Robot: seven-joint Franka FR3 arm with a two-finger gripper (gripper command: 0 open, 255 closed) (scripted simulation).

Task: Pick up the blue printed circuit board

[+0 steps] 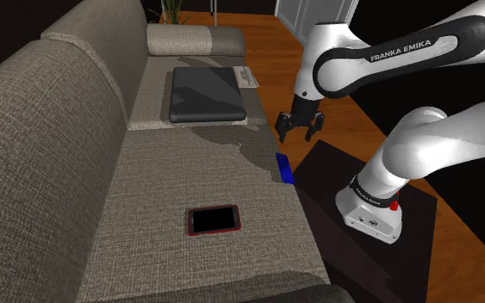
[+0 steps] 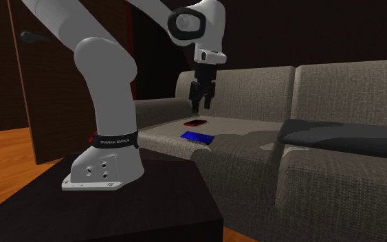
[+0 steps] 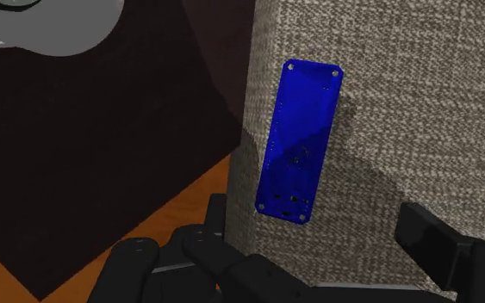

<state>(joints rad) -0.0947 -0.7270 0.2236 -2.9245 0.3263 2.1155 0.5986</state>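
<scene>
Above blue circuit board point(image 3: 299, 142), gripper point(image 1: 301, 127) wide open, touching nothing

Red-edged phone point(image 1: 213, 219) and dark laptop point(image 1: 206, 93) on grey sofa point(image 1: 51, 129)

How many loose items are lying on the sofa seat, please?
4: a blue circuit board at the front edge, a red-rimmed phone mid-seat, a dark closed laptop farther along, and printed paper partly under it.

Home living room: grey fabric sofa point(image 1: 42, 129), wooden floor point(image 1: 262, 52), possibly potted plant point(image 1: 173, 10) behind sofa.
</scene>
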